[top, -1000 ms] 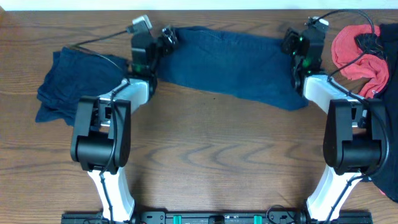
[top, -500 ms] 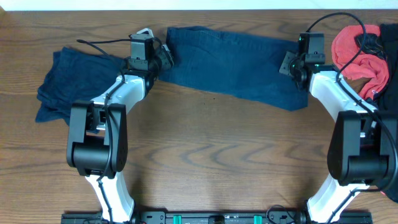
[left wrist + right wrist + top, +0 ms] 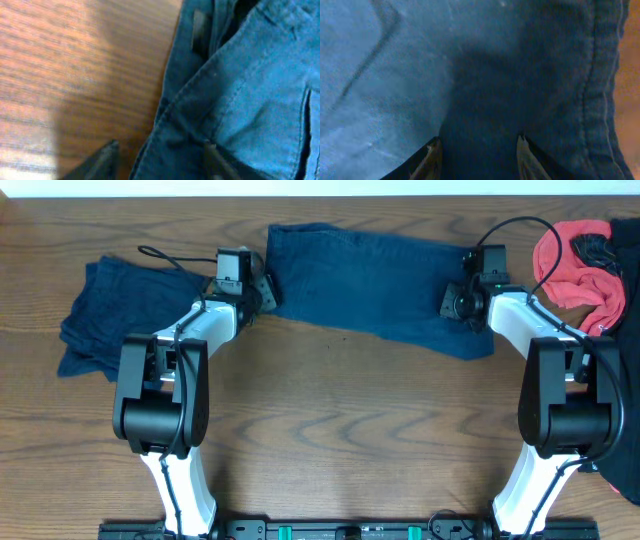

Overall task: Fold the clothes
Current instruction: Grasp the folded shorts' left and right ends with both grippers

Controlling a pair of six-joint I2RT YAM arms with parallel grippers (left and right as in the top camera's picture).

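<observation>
Blue denim garment (image 3: 370, 275) lay flat & spread wide, seams + pocket edge showing, lower edge slanting down to the rt. Dark blue garment (image 3: 100, 315) sat loosely folded well left of the denim. Red cloth (image 3: 553, 265) lay bunched near its rt end.

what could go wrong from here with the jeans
1. The left gripper straddles the edge of the jeans, half over bare table; it might catch only the top layer.
2. The right gripper is open over flat denim, in from the edge; it may slip or only bunch it.
3. The red cloth lies beside the right arm and could get dragged.
</observation>
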